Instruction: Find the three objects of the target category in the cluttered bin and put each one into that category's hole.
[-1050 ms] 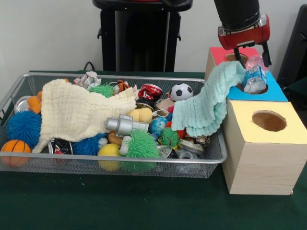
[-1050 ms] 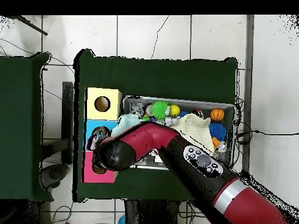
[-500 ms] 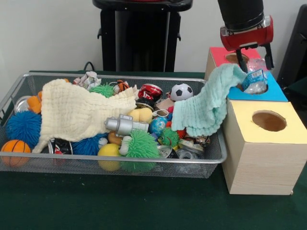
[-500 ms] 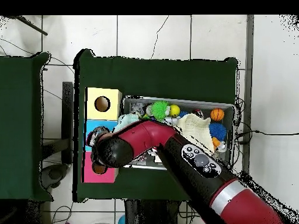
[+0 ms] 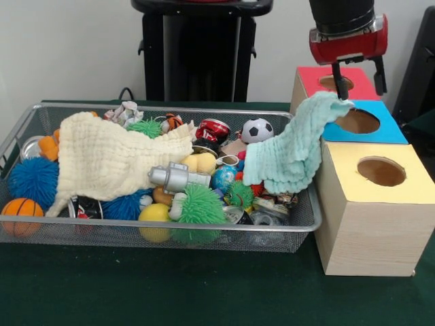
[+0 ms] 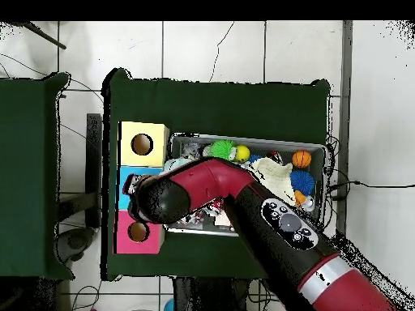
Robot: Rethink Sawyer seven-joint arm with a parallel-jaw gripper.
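My gripper [image 5: 357, 80] hangs open above the blue box [image 5: 391, 132], just over its round hole [image 5: 358, 121], with nothing between its fingers. Nothing shows inside the hole. A mint towel [image 5: 292, 149] drapes from the bin over the blue box's left edge, next to the hole. The red box [image 5: 314, 76] stands behind the gripper and the yellow box [image 5: 370, 210] in front. In the overhead view my arm [image 6: 162, 201] covers the blue box and hides the gripper.
The wire bin [image 5: 170, 234] holds a cream cloth [image 5: 109, 159], a soccer ball [image 5: 257, 130], a crushed can [image 5: 213, 129], spiky balls [image 5: 199, 207], a basketball [image 5: 20, 210] and a silver toy [image 5: 173, 178]. The yellow box's hole [image 6: 142, 144] shows uncovered from overhead.
A crumpled clear plastic piece that lay at the blue hole under the gripper has dropped out of sight. The gripper has risen slightly and stays open.
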